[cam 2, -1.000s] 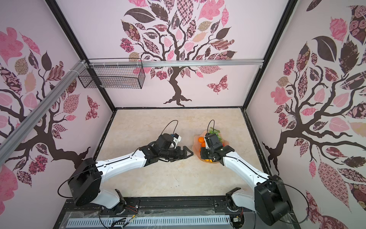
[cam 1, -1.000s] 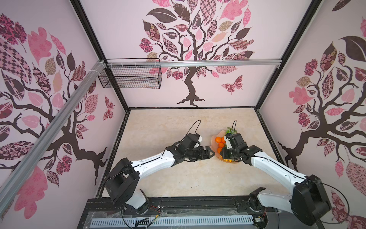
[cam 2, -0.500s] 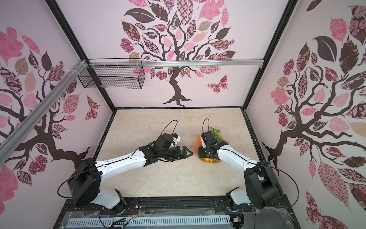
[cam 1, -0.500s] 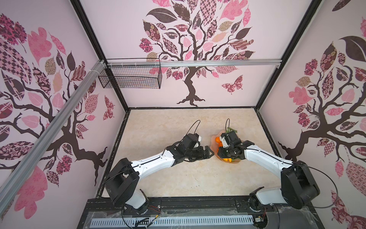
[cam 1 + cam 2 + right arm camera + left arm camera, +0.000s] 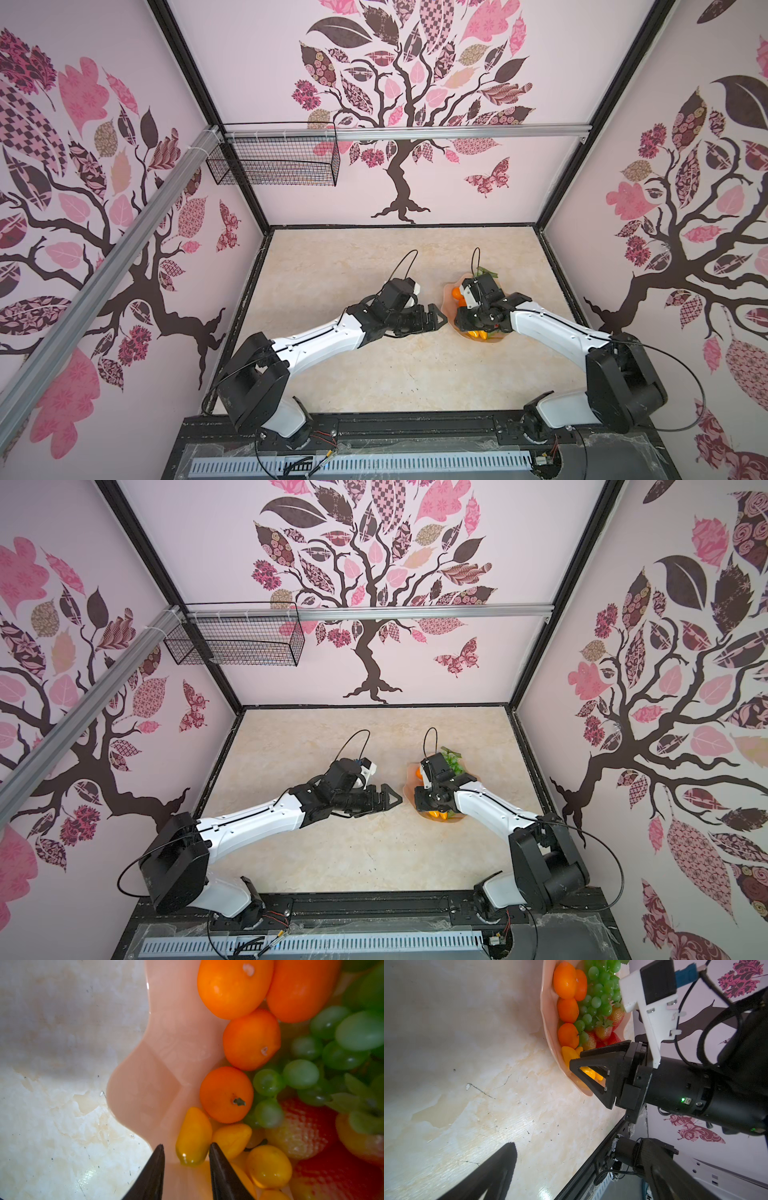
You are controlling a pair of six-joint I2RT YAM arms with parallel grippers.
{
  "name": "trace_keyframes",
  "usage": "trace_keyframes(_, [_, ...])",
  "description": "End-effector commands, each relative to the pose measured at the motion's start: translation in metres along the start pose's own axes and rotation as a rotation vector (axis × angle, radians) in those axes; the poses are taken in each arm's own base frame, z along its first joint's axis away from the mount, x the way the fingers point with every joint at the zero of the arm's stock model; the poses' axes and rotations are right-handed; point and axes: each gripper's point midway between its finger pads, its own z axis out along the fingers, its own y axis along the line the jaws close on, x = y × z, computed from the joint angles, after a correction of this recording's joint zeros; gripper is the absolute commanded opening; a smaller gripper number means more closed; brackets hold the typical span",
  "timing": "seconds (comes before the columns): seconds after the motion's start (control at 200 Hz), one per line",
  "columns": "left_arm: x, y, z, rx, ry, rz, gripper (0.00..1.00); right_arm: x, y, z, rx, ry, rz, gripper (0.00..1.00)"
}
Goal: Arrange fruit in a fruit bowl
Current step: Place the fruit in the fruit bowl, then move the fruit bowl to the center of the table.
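A black wire basket [image 5: 274, 164] hangs on the back wall, above the back left corner of the table [image 5: 374, 374]. The left arm [image 5: 316, 345] reaches from the front left corner toward the middle of the table. The left gripper [image 5: 434, 318] is low over the table and points at the left side of the bowl. It is near the bowl but apart from it. Its fingers are wide apart, and the left wrist view shows only 1 finger [image 5: 492, 1174].

The fruit bowl [image 5: 145, 1076] sits on the right half of the table, between the middle and the right edge. The fruit lies in it. 4 tangerines [image 5: 226, 1095] lie in a row along its left rim. The grape bunch [image 5: 332, 1047] lies just beside them. The strawberries [image 5: 604, 1030] touch the grapes. The yellow ovals [image 5: 193, 1134] lie at the front of the bowl.

The right gripper [image 5: 186, 1153] is over the front of the bowl. Its fingers are apart and hold nothing. The end of 1 yellow oval lies between the tips. The right arm [image 5: 548, 328] comes from the front right corner.
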Motion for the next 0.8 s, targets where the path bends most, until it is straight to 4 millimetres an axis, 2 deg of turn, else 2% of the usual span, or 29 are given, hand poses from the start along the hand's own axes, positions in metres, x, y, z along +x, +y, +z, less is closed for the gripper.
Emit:
trace_keyframes(0.0, [-0.019,-0.028,-0.016,0.027,-0.045,0.095,0.98,-0.037,0.010,-0.037,-0.027,-0.173,0.001,0.42])
trace_keyframes(0.1, [-0.030,-0.036,-0.019,0.006,-0.060,0.155,0.98,-0.058,0.003,-0.063,0.016,-0.319,0.031,0.43])
trace_keyframes(0.205, [-0.039,-0.046,-0.017,-0.013,-0.066,0.218,0.98,-0.074,-0.015,-0.086,0.111,-0.450,0.065,0.44])
trace_keyframes(0.27, [-0.042,-0.055,-0.014,-0.019,-0.066,0.256,0.98,-0.082,-0.033,-0.096,0.178,-0.489,0.101,0.44])
trace_keyframes(0.365, [-0.047,-0.065,-0.005,-0.013,-0.064,0.282,0.98,-0.088,-0.073,-0.104,0.218,-0.492,0.251,0.43])
trace_keyframes(0.485, [-0.050,-0.078,0.009,0.009,-0.055,0.299,0.98,-0.081,-0.132,-0.110,0.226,-0.491,0.529,0.39])
trace_keyframes(0.63, [-0.049,-0.095,0.026,0.027,-0.022,0.329,0.98,-0.064,-0.185,-0.111,0.221,-0.527,0.803,0.35])
trace_keyframes(0.715, [-0.047,-0.105,0.035,0.034,-0.005,0.351,0.98,-0.054,-0.209,-0.111,0.245,-0.546,0.915,0.35])
trace_keyframes(0.795, [-0.045,-0.110,0.041,0.044,0.007,0.358,0.98,-0.050,-0.220,-0.107,0.271,-0.537,0.961,0.35])
